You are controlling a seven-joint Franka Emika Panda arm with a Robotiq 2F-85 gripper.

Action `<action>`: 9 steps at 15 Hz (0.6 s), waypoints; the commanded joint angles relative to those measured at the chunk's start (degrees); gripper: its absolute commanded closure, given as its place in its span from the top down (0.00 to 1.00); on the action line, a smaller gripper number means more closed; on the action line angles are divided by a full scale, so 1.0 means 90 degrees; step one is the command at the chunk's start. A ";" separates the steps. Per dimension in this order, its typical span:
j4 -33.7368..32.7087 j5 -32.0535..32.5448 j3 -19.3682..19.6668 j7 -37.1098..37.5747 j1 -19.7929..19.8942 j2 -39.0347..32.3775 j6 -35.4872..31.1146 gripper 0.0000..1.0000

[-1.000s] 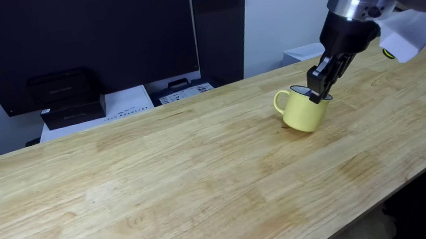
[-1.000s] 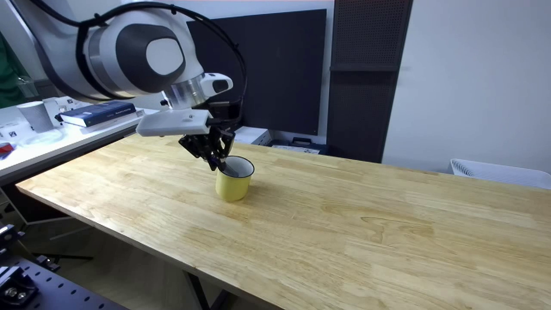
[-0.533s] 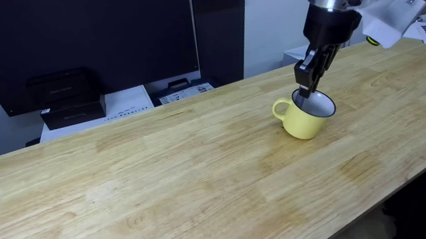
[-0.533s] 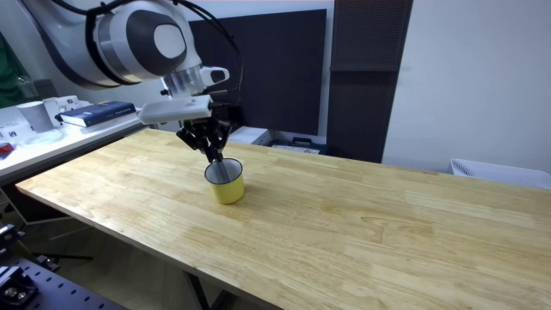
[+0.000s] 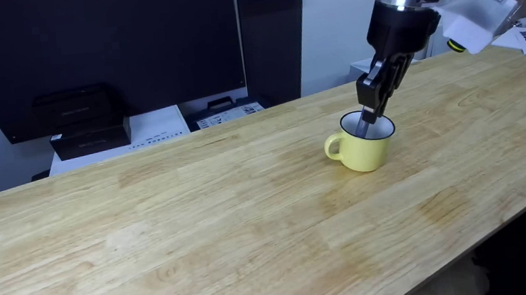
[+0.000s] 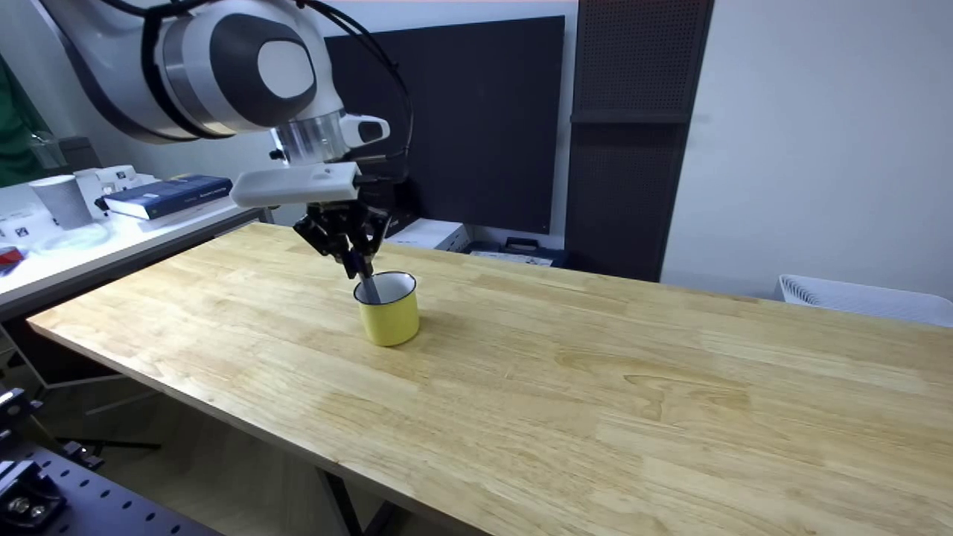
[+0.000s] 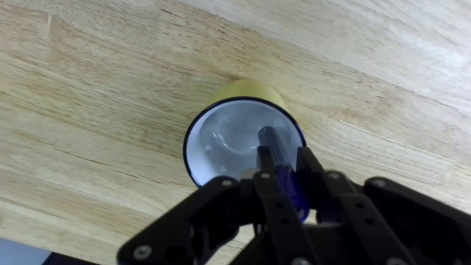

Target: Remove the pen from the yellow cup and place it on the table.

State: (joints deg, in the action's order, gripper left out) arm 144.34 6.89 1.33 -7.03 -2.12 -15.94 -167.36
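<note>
At the mouth of the yellow cup (image 5: 365,154), the gripper (image 7: 285,158) tight on the blue pen (image 7: 286,175), lower end inside.

Yellow cup (image 5: 364,155) hemming pen's (image 7: 285,171) lower end, table (image 6: 633,394) open — all around

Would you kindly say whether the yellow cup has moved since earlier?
Yes: in an exterior view, the yellow cup has shifted leftward, toward the left end of the table.

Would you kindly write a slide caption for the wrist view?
The claw grips a blue pen, its gray end inside the dark-rimmed yellow mug, wooden tabletop behind.
</note>
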 commanded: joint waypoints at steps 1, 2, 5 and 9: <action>0.0119 0.0279 0.0168 0.0135 -0.0052 0.0416 0.0059 0.06; 0.0136 0.0374 0.0222 0.0172 -0.0078 0.0505 0.0052 0.06; 0.0240 0.1053 0.0608 0.0508 -0.0276 0.0988 0.0051 0.06; 0.0380 0.2312 0.1038 0.1273 -0.0385 0.1927 0.0148 0.06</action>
State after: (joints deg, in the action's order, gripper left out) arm 145.20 21.59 8.18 -1.18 -4.27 -6.35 -167.48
